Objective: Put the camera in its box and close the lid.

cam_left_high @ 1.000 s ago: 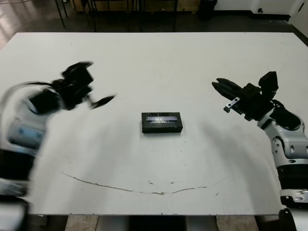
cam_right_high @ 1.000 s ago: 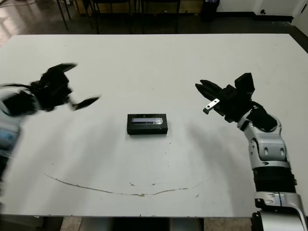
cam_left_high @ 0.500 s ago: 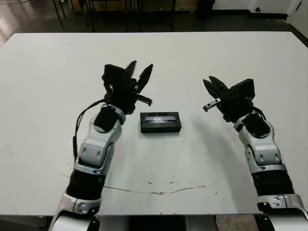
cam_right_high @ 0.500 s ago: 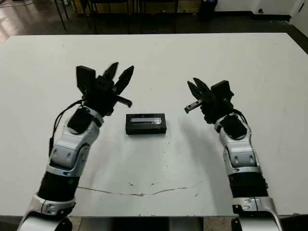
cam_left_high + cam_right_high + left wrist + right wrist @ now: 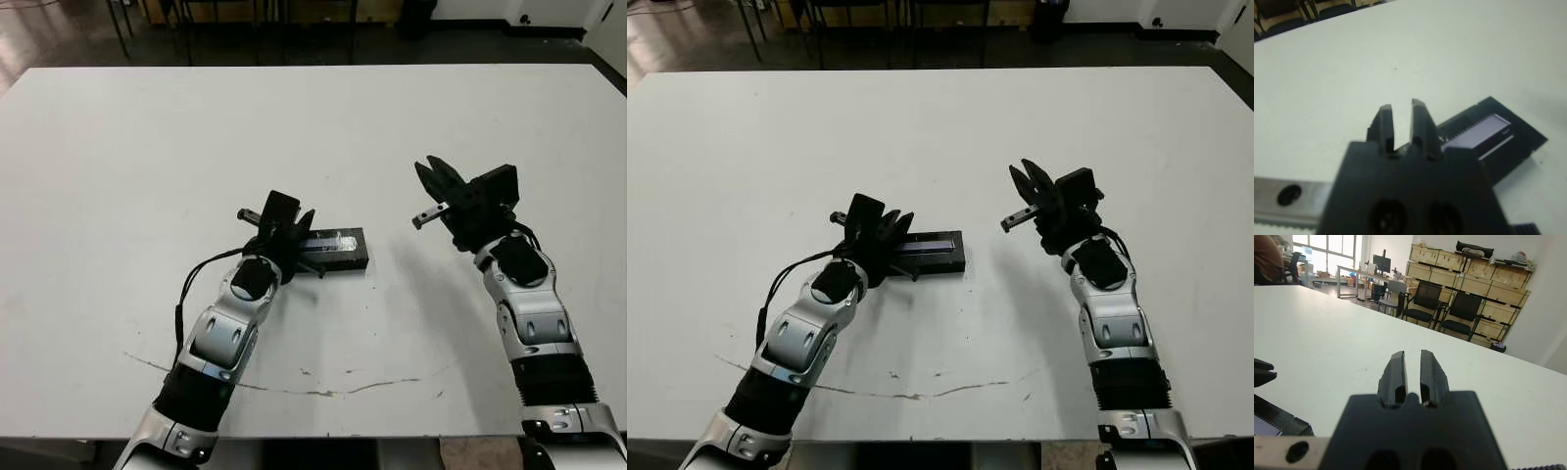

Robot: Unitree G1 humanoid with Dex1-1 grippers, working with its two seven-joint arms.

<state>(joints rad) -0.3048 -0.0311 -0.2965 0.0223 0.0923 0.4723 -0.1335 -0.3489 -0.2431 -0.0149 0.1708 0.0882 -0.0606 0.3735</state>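
White surface [image 5: 323,127] is filling most of my view, dark floor and chair legs beyond the far edge. A thin brownish curved streak [image 5: 284,387] is running along the near part of the surface.

The box [image 5: 343,251] is sitting flat near the middle, long side running left to right, with the lid [image 5: 331,241] lying on top, its pale grey panel facing up. I'm not seeing the camera in any view.

Left hand [image 5: 306,248] is sitting low at the left end of the box, covering that end from my head view. I can't tell if it's touching. In the left wrist view its fingers [image 5: 1385,128] are standing close together with only a narrow slit between them, gripping nothing, and the box is lying just beside them.

Right hand [image 5: 431,179] is hovering to the right of the box, well apart from it, raised off the surface. Its fingers [image 5: 1397,374] are also nearly together with a thin gap, empty.

Right wrist view is showing stacked wooden crates [image 5: 1464,271] and black chairs [image 5: 1442,303] past the surface.
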